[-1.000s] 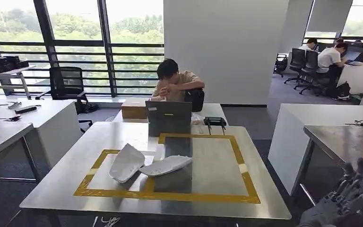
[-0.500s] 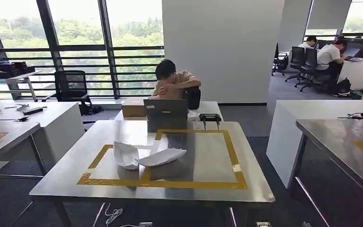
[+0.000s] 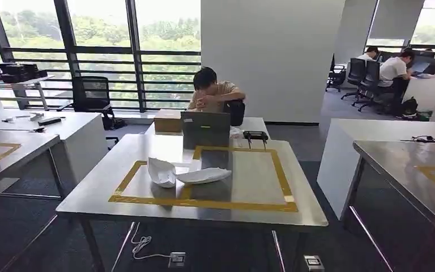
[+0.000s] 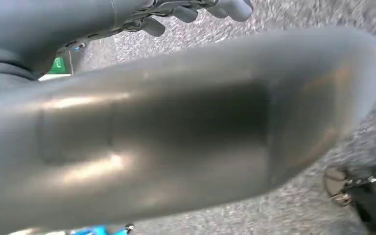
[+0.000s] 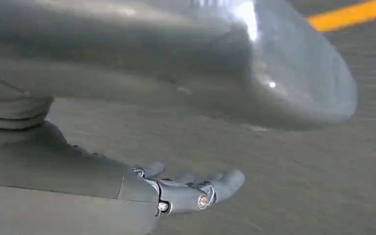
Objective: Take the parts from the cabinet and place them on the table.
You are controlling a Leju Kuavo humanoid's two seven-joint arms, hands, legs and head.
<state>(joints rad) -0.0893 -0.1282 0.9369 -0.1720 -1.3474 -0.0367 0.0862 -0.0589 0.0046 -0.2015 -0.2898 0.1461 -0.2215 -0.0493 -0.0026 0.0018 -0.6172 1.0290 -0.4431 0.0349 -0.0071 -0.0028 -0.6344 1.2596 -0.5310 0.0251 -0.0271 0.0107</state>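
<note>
The left hand [image 4: 196, 10] hangs over grey carpet, its fingers loosely curled and holding nothing; the right hand [image 5: 186, 188] also hangs over the floor, its fingers spread a little and empty. Ahead, at 12 o'clock, stands a steel worktop [image 3: 119, 173] with a yellow tape frame [image 3: 204, 203] on it. Inside the frame, toward its 9 o'clock side, two white parts [image 3: 184, 173] lie touching each other. Behind them, at the far edge of the worktop, stands a laptop [image 3: 205, 129], with a cardboard box [image 3: 167, 121] at 11 o'clock from it. A person [image 3: 212, 93] sits behind the laptop. At 2 o'clock, far off, more people sit at desks.
</note>
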